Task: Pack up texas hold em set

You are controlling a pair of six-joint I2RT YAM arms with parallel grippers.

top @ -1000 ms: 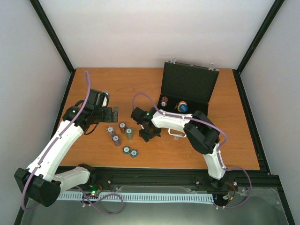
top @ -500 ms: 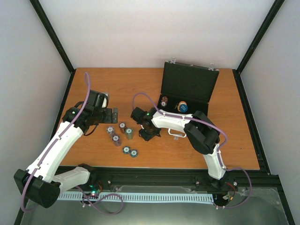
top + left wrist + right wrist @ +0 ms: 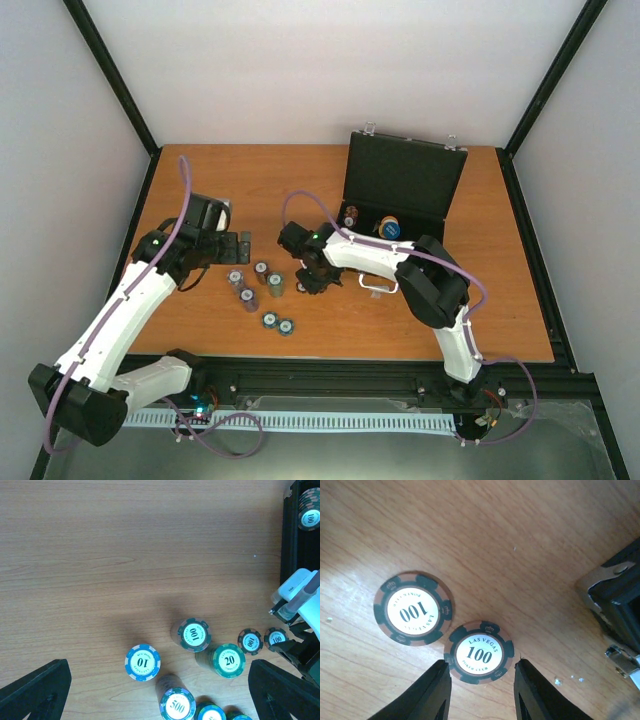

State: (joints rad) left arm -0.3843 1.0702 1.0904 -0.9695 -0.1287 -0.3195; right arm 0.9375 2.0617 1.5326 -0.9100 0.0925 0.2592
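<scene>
- Right gripper (image 3: pixel 481 674) straddles a 100 chip (image 3: pixel 479 651) mid-tabletop to lift it; squeezing yet, I cannot tell.
- Left gripper (image 3: pixel 159 682) hangs wide apart above chip stacks (image 3: pixel 142 661).
- Case (image 3: pixel 400 185) waits open by the far edge.

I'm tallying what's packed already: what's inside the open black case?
A brown chip stack and a blue-topped round piece sit in the case. The right arm covers its near part, hiding anything there.

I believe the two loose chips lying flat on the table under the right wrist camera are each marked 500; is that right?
Not quite: both are marked 100, not 500. The right wrist view shows the far chip and the near chip lying flat on the table, each printed with 100.
</scene>
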